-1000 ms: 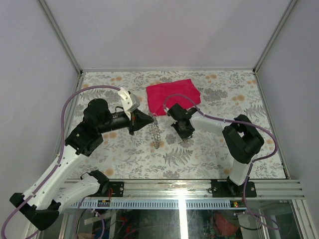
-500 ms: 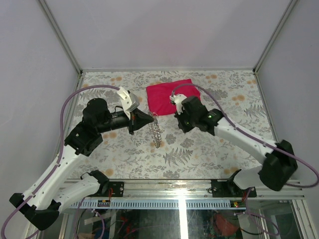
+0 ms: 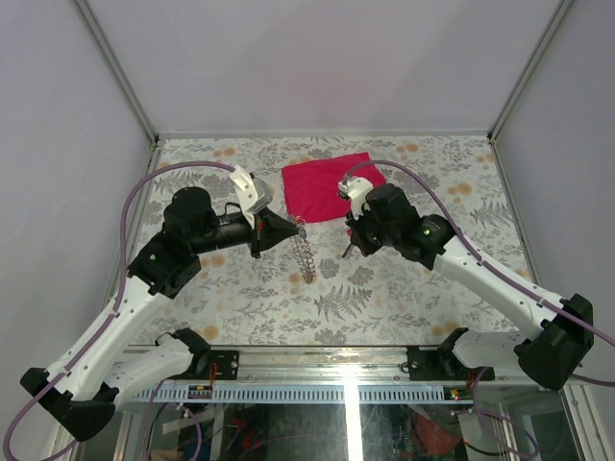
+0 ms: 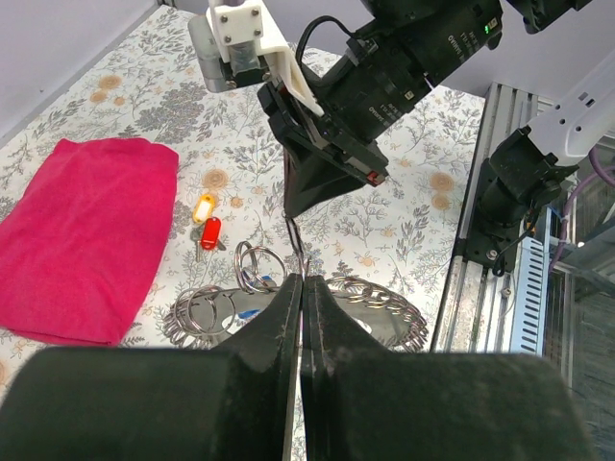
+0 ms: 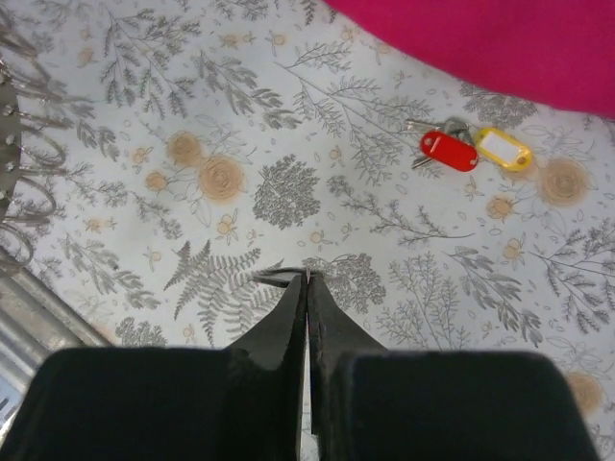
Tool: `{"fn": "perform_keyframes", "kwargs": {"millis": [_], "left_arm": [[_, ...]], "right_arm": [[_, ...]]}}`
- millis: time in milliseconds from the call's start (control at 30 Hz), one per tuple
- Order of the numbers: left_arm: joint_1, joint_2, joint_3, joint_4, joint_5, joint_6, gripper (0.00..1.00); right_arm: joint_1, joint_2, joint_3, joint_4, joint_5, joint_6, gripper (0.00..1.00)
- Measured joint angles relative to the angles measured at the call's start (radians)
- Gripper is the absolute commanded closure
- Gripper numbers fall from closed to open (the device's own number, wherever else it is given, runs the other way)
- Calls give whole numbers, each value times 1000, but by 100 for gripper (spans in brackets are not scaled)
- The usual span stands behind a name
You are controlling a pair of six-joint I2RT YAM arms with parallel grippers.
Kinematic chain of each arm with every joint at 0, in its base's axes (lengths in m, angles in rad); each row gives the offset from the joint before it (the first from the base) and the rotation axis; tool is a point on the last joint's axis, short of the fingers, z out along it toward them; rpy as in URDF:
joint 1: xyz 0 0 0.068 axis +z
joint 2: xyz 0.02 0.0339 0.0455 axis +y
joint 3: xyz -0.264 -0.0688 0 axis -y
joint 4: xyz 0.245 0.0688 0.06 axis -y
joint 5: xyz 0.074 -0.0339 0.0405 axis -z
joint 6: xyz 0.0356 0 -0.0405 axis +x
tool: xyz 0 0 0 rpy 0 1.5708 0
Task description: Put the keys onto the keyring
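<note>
While my left tool [image 4: 301, 281] is pinched shut on the keyring [image 4: 380, 312], holding it on edge over the desk [image 5: 192, 115], my right tool [image 5: 307, 280] hovers closed on a thin dark thing. Next, I judge, it must bring that thing to the keyring.

A crimson cloth [image 3: 332, 185] lies flat on the floral-patterned table [image 3: 389, 298].
</note>
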Motion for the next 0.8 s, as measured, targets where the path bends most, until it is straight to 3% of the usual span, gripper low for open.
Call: {"fn": "perform_keyframes", "kwargs": {"millis": [133, 300, 533, 800], "left_arm": [[0, 5, 0, 5, 4, -1, 100], [0, 21, 2, 11, 19, -5, 100], [0, 23, 2, 34, 47, -8, 100], [0, 24, 2, 68, 116, -10, 100]], "right_arm": [[-3, 0, 14, -34, -90, -8, 100], [29, -26, 8, -42, -17, -25, 100], [28, -317, -141, 210, -105, -60, 100], [29, -335, -79, 331, -280, -73, 100]]}}
